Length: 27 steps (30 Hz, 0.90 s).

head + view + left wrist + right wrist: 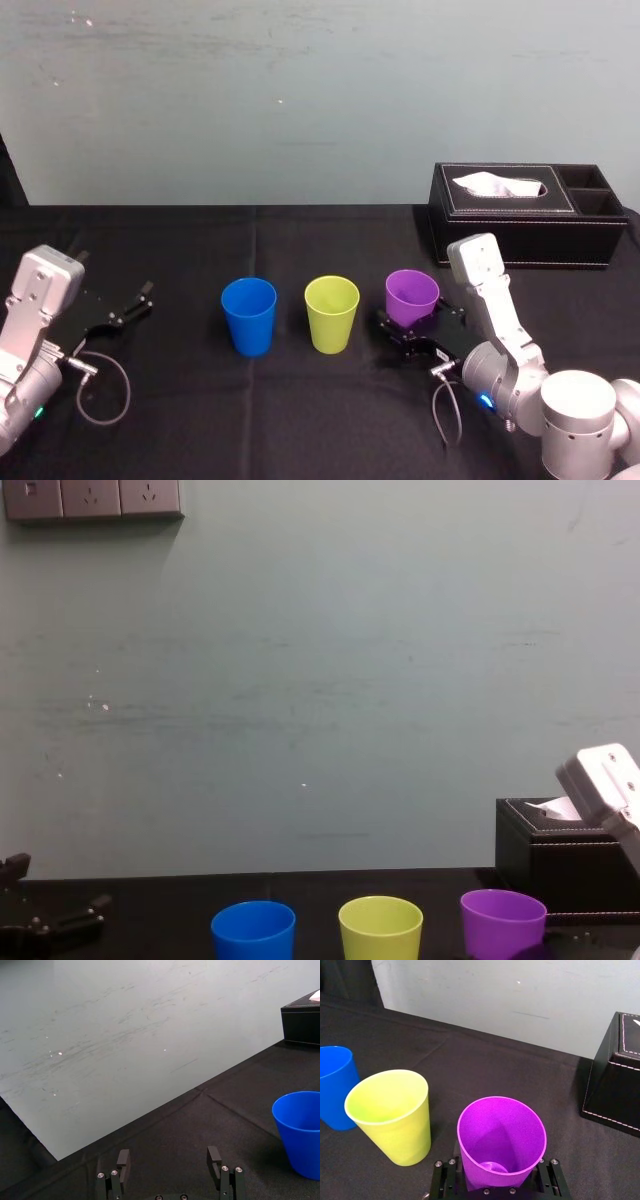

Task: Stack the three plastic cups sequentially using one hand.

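- In the head view, your landmark was the black tissue box (520, 235), which sat at the far right of the dark tablecloth (300, 420).
- The purple cup (411, 295) stood mouth up just in front of the box's left end. The yellow-green cup (331, 313) stood farther from the box on the same side, and the blue cup (249, 315) was farthest from it. The three made one row with gaps between them.
- Your right gripper (408, 325) reached in at the purple cup's lower part, in front of the box. Your left gripper (135, 298) lay well away from the box, beyond the blue cup, low over the cloth.
- In the left wrist view, the left gripper's fingers were spread with nothing between them. The blue cup stood off to one side, and a corner of the box showed far beyond it.
- In the right wrist view, the purple cup sat between the right gripper's fingers, which pressed on both sides of its lower wall, so you had it gripped. The yellow-green cup stood close beside it without touching, on the side away from the box.
- In the chest view, you saw three rims in line. Purple was nearest the box, then yellow-green, then blue, and the right arm's silver-grey link rose in front of the box.
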### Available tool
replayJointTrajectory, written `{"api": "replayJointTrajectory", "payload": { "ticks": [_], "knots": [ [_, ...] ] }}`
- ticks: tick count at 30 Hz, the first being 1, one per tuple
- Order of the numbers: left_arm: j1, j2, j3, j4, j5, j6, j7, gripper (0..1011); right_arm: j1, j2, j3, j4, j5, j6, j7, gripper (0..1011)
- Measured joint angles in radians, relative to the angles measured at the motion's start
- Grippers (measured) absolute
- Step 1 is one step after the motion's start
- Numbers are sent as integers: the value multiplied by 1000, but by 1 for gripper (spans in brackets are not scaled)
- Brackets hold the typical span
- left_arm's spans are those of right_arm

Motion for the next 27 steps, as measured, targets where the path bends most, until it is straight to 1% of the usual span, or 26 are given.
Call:
{"api": "replayJointTrajectory", "payload": {
  "ticks": [3, 8, 12, 17, 22, 27],
  "knots": [
    [0, 0, 0, 0, 0, 0, 0, 1000, -7, 6, -1, -18, -12, -2, 1, 716],
    [0, 0, 0, 0, 0, 0, 0, 1000, -19, 23, 3, -69, -42, -6, 11, 717],
    [0, 0, 0, 0, 0, 0, 0, 1000, -27, 31, 15, -105, -49, -1, 21, 717],
    [0, 0, 0, 0, 0, 0, 0, 1000, -30, 38, 35, -150, -55, 21, 37, 716],
    [0, 0, 0, 0, 0, 0, 0, 1000, -14, 37, 48, -181, -57, 38, 60, 717],
    [0, 0, 0, 0, 0, 0, 0, 1000, 10, 31, 48, -192, -57, 42, 84, 717]
  ]
}}
